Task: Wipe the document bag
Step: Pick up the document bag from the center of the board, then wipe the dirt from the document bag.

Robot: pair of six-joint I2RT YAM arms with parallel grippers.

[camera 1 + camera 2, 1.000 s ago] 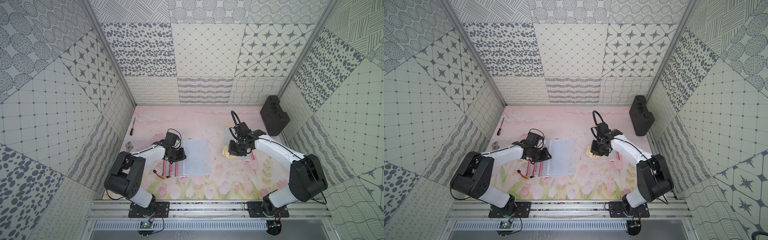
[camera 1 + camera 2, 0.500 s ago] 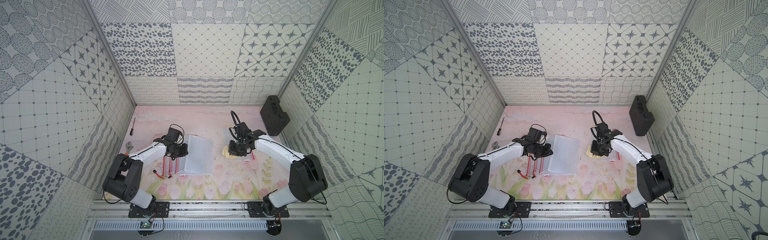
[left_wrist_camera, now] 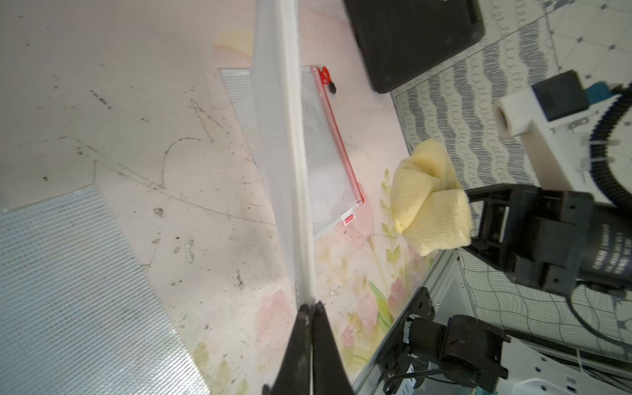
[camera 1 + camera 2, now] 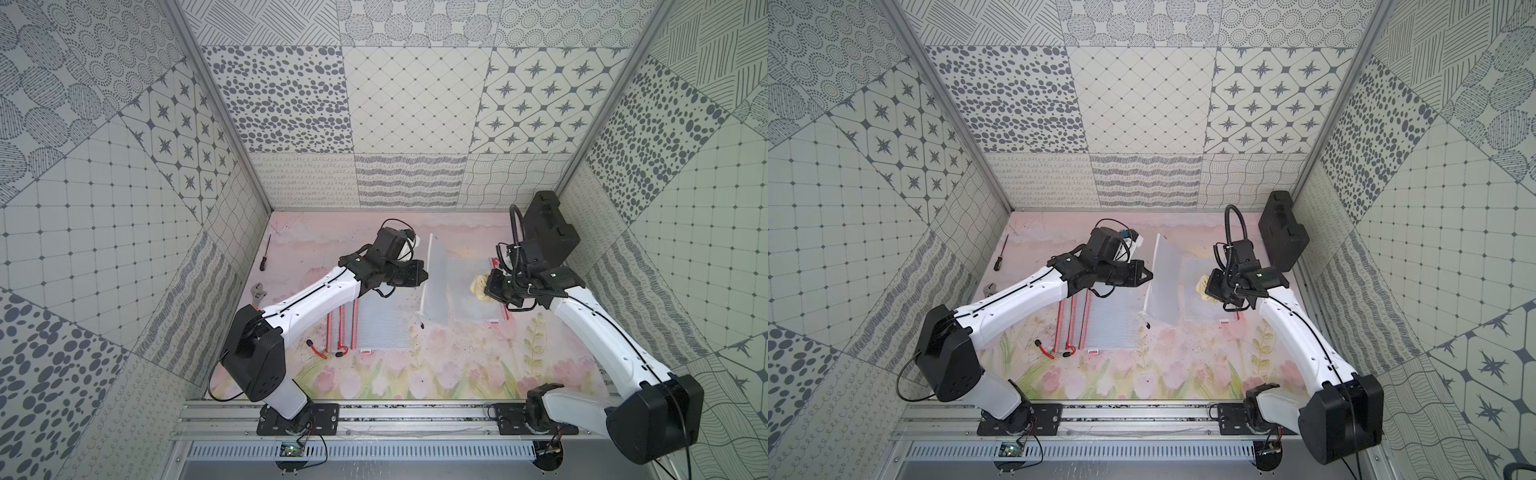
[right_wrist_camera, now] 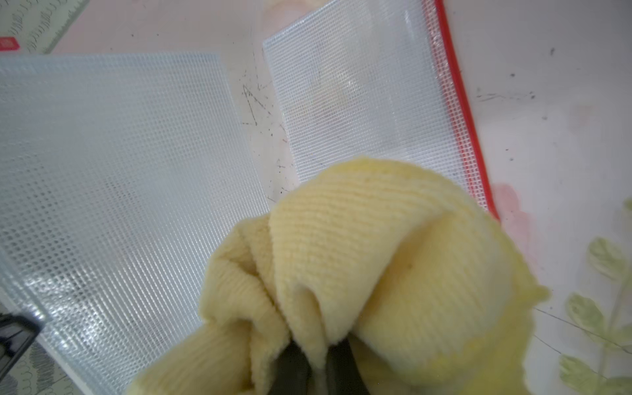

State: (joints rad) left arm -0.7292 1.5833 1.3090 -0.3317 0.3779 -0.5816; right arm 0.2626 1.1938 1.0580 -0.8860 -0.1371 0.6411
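Left wrist view: left gripper (image 3: 310, 309) pinched tight on the edge of the document bag (image 3: 278, 154), which stands upright mid-table. Beyond it, right gripper (image 3: 469, 217) clamps yellow cloth (image 3: 427, 205) over flat red-zip bag (image 3: 328, 164). Black case (image 3: 410, 41) farthest.

I see the document bag (image 4: 434, 286) on edge between the bag stack (image 4: 382, 328), left, and a flat bag (image 4: 473, 309), right. The cloth (image 4: 478, 287) is over that flat bag.
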